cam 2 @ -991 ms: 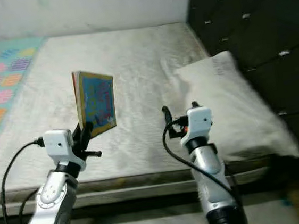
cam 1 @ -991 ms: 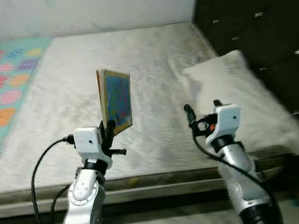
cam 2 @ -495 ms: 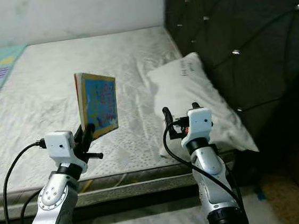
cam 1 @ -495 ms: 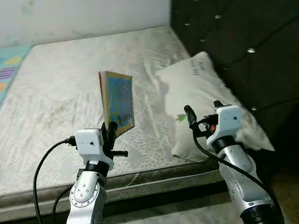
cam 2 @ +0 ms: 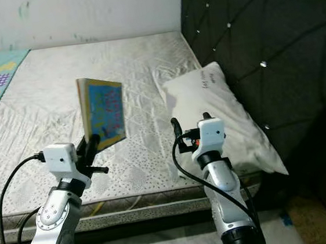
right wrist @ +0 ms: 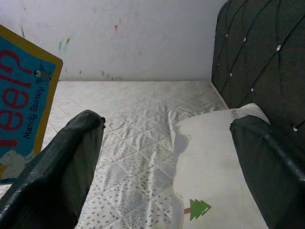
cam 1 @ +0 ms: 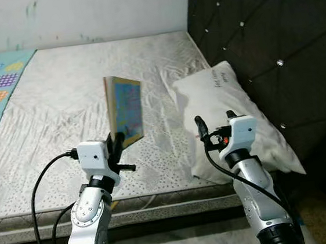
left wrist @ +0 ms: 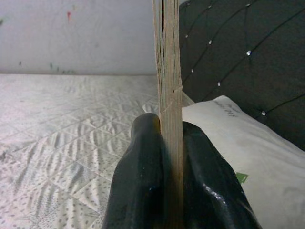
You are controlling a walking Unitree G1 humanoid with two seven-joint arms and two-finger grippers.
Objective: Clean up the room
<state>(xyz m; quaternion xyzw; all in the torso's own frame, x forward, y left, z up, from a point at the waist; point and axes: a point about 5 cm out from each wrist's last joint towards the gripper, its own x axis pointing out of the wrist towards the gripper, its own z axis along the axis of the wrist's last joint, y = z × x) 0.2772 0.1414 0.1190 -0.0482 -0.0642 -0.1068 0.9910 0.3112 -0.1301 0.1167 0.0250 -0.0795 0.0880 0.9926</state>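
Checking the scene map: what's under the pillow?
The white pillow lies on the mattress, its far edge against the dark tufted headboard. Only quilted mattress shows around it; whatever is beneath is covered.

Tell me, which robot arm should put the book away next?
Probably the left. Its pincer is shut on the book, held upright over the mattress. The right pincer is open, holding nothing, near the pillow.
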